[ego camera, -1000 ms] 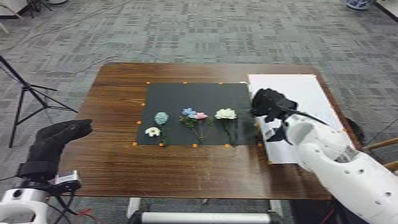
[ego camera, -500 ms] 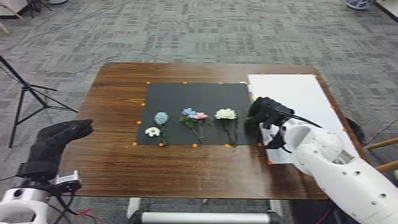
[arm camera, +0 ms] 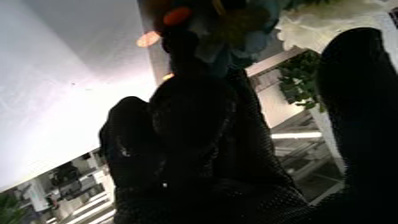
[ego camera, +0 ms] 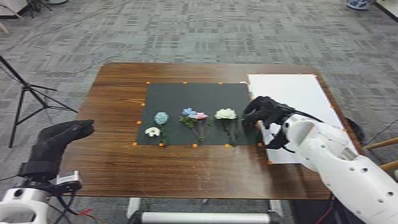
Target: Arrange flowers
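Right hand: my black fabric-gloved right hand is right of centre in the head view, over the seam between mat and white panel; its fingers are curled, the thumb held apart from them.
Left hand: the other black-gloved hand, my left hand, is at the left of the frame, fingers relaxed and close together.
Full white bloom: a ruffled, round white flower on a dark stem, mid-frame on the mat, just beside my right hand. Whether they touch, I can't tell.
Middle blooms: a small blue flower and a pink flower, side by side just left of it; their leaves and stems overlap, so I can't separate them.
Left blooms: a pale blue, oval, clustered flower head, with a small white flower just below it.
Hard to see: in the right wrist view, dark fingers partly cover a shadowed bluish bloom; glare washes out part of the panel.
Surfaces: matte dark grey rectangular mat, smooth white rectangular panel, brown wood-grain table, small orange markers at the edges.
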`<action>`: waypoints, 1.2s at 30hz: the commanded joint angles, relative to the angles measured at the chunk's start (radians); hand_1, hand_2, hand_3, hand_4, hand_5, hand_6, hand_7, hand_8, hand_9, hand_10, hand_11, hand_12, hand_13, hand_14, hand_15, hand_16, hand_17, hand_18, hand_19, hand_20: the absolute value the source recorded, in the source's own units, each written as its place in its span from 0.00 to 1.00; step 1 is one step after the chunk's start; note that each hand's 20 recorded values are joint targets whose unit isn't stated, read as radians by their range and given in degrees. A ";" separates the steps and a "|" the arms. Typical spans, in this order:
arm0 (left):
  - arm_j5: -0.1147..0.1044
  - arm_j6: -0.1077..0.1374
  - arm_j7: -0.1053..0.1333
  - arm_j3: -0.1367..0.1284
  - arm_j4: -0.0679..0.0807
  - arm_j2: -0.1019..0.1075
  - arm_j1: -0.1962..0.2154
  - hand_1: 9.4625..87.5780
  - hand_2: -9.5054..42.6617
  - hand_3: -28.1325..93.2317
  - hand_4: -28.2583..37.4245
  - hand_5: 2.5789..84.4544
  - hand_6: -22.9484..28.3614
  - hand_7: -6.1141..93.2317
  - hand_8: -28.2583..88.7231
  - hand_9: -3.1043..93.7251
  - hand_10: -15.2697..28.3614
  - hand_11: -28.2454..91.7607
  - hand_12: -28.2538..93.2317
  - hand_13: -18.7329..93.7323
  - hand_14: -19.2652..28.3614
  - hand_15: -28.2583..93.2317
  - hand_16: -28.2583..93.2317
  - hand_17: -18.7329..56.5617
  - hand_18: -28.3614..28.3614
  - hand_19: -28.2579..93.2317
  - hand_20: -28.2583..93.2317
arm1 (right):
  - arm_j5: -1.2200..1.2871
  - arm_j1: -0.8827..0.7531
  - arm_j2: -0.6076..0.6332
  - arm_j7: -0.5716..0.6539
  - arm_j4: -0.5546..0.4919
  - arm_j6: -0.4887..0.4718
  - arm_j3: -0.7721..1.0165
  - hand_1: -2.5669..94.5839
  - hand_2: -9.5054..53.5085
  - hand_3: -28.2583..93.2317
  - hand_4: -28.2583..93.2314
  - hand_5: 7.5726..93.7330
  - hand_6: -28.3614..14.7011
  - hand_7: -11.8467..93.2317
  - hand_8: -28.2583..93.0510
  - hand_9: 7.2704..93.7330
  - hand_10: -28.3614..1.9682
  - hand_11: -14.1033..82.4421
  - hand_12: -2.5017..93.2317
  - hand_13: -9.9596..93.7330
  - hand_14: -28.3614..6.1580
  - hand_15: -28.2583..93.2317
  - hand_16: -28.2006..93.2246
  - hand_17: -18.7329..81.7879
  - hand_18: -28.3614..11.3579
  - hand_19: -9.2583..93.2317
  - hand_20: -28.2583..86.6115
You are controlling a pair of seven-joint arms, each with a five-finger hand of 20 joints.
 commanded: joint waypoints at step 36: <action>0.112 0.065 0.079 0.179 -0.054 -0.087 -0.025 0.19 0.16 0.81 0.02 0.67 0.46 0.27 0.17 0.61 0.69 0.43 0.35 0.56 0.77 0.46 0.25 0.33 0.73 0.36 0.40 | 0.722 -0.657 -0.612 -0.470 -0.308 -0.072 0.707 0.12 0.21 0.83 0.10 0.39 0.64 0.19 0.18 0.39 0.45 0.19 0.16 0.38 0.36 0.29 0.41 0.36 0.30 0.18 0.49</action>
